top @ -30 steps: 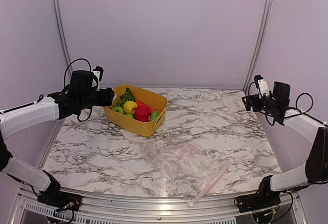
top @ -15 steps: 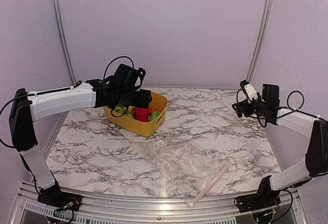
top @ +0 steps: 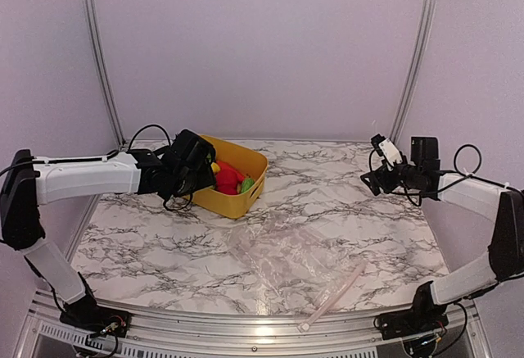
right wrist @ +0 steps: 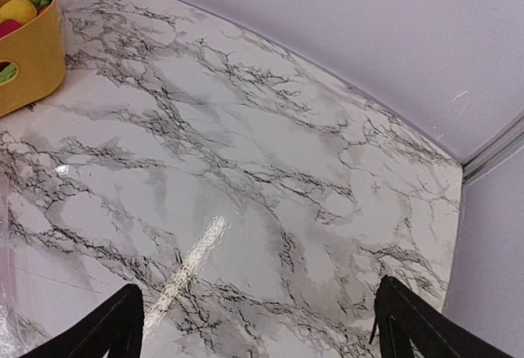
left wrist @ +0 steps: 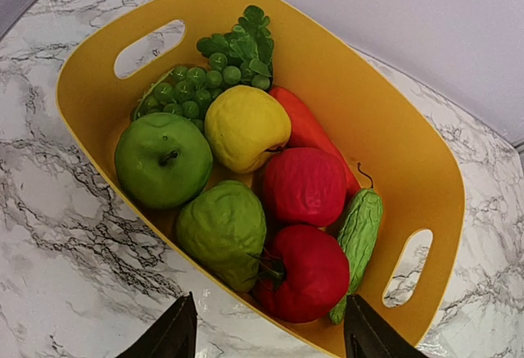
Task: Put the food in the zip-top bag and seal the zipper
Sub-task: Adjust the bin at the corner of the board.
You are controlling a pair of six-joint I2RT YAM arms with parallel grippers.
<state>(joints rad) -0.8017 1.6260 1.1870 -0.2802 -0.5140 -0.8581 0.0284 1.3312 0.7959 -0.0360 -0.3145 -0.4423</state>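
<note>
Left fingers (left wrist: 175, 335) hang spread and empty over the near rim of the yellow rectangular plastic bin (left wrist: 393, 112), which sits toward the far-left corner of the marbled worktop (top: 147, 235). The right fingers (right wrist: 115, 329), likewise parted and holding nothing, hover by the right edge.

The step looks like the first pick. It is best to drop straight down on a top piece, say the smooth green toy apple (left wrist: 162, 160), straddling its widest part and staying clear of the bin wall.

Counted:
- One large clear crinkly zip-top bag (top: 282, 253), flat by the near edge.
- One pale pink zipper strip (top: 336, 294), toward the near-right corner.
- One bin.
- Eight food pieces, all inside the bin:
  - the apple
  - one bumpy green fruit (left wrist: 221, 231)
  - one yellow fruit (left wrist: 246, 127)
  - two round red fruits (left wrist: 303, 186)
  - one long red piece (left wrist: 307, 129)
  - one ridged green pod (left wrist: 359, 235)
  - one bunch of green grapes (left wrist: 184, 88)
</note>
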